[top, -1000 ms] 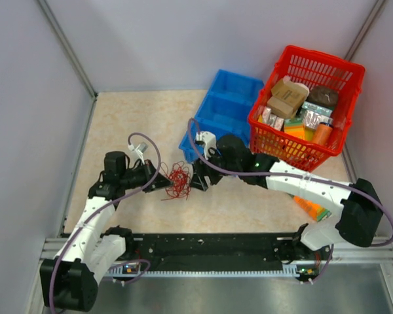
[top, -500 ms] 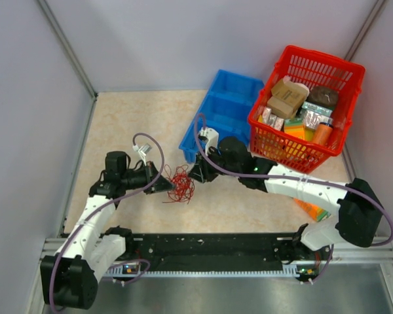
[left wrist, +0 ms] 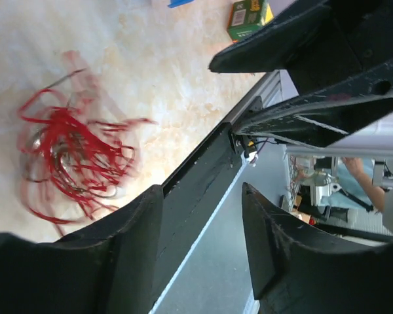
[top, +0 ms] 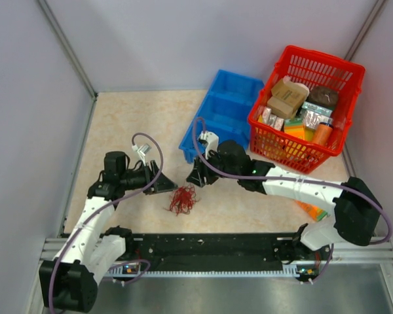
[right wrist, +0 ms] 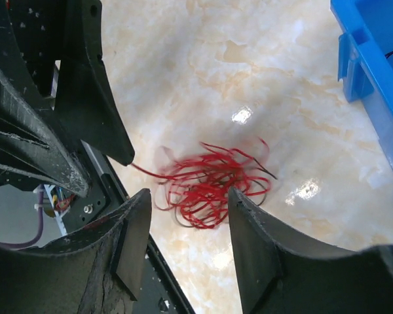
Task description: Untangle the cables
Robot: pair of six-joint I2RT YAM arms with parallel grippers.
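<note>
The cables (top: 182, 199) are being seen as one small tangle, mostly bright red with a few dark strands mixed in, lying loose on the table (top: 131, 124) near its front edge. No finger is touching them. In the top view the tangle is lying at about five o'clock from the left gripper (top: 168, 187) and at about seven o'clock from the right gripper (top: 198, 176), just beside both tips and slightly nearer the arm bases. In the left wrist view the left fingers (left wrist: 134, 242) are being held spread with nothing between them, and the tangle, blurred, is lying outside the gap at about ten o'clock. In the right wrist view the right fingers (right wrist: 255, 248) are likewise being held apart and empty, with the blurred tangle showing on the table just past the tips, at twelve o'clock from the gap. Farther out, a blue bin (top: 216, 118) is standing at about one o'clock from the tangle, and a red basket (top: 344, 72) filled with packaged goods is standing beyond it at about two o'clock, touching the bin's right side.
</note>
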